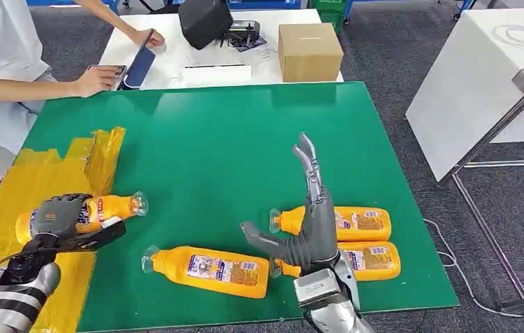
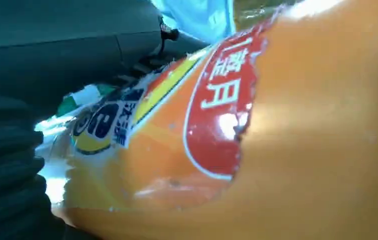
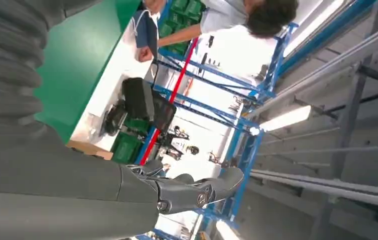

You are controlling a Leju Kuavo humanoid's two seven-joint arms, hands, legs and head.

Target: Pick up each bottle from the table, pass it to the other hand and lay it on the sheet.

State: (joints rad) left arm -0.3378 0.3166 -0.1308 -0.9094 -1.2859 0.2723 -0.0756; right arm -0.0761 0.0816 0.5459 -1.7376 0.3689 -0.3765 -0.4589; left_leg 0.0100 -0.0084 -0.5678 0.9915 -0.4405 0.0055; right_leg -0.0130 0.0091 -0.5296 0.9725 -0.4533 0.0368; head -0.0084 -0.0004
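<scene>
**Bottle in my left hand over the yellow sheet, three more lying on the green mat**

Bottle number one is gripped by my left hand, fingers wrapped round its body, down at about eight o'clock in the head view. It lies on its side over the yellow sheet, clear cap pointing toward three o'clock, just past the sheet's edge and over the green mat. From the left wrist camera I see the orange body and its red and blue label pressed close against the lens.

At six o'clock a second bottle lies flat on the mat, cap toward nine o'clock, apart from both hands.

My right hand sits at about five o'clock, open and holding nothing, fingers stretched toward twelve o'clock and thumb splayed toward nine. Behind it lie two more bottles side by side and touching: the nearer one and the farther one, both with caps toward nine o'clock, partly hidden by the hand.

Farther out, at twelve o'clock, a white table carries a cardboard box and a black case. At ten o'clock a person's hands rest on that table by a tablet.
</scene>
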